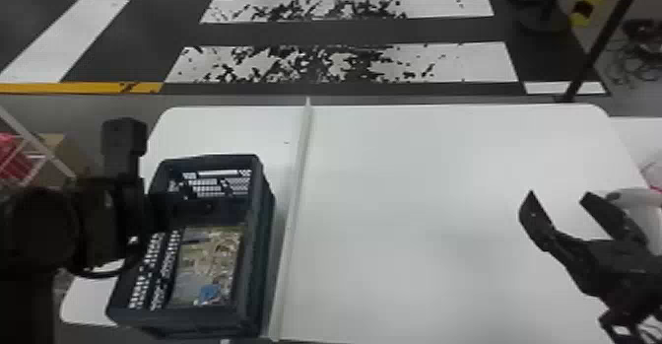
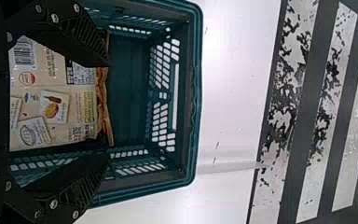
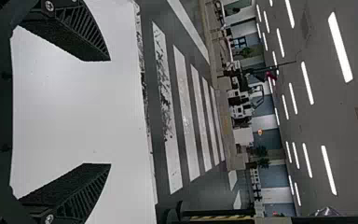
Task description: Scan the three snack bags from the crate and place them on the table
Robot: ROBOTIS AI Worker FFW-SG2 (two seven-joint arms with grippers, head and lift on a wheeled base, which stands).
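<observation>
In the head view the dark crate (image 1: 263,249) stands on the left part of the table, with a snack bag (image 1: 212,264) lying inside. My left gripper (image 1: 184,210) is over the crate, partly hidden by its own arm. The left wrist view has the left gripper (image 2: 109,109) open above a beige snack bag (image 2: 51,105) in the green crate (image 2: 196,93), its fingers spread towards both sides of the bag. My right gripper (image 1: 556,197) is open over the table's right side, and the right gripper (image 3: 109,112) holds nothing in its wrist view.
The white table (image 1: 418,195) extends right of the crate. A thin raised strip (image 1: 295,190) runs from front to back beside the crate. A white device (image 1: 633,197) stands at the right edge, behind the right gripper. Dark posts stand on the floor beyond the table.
</observation>
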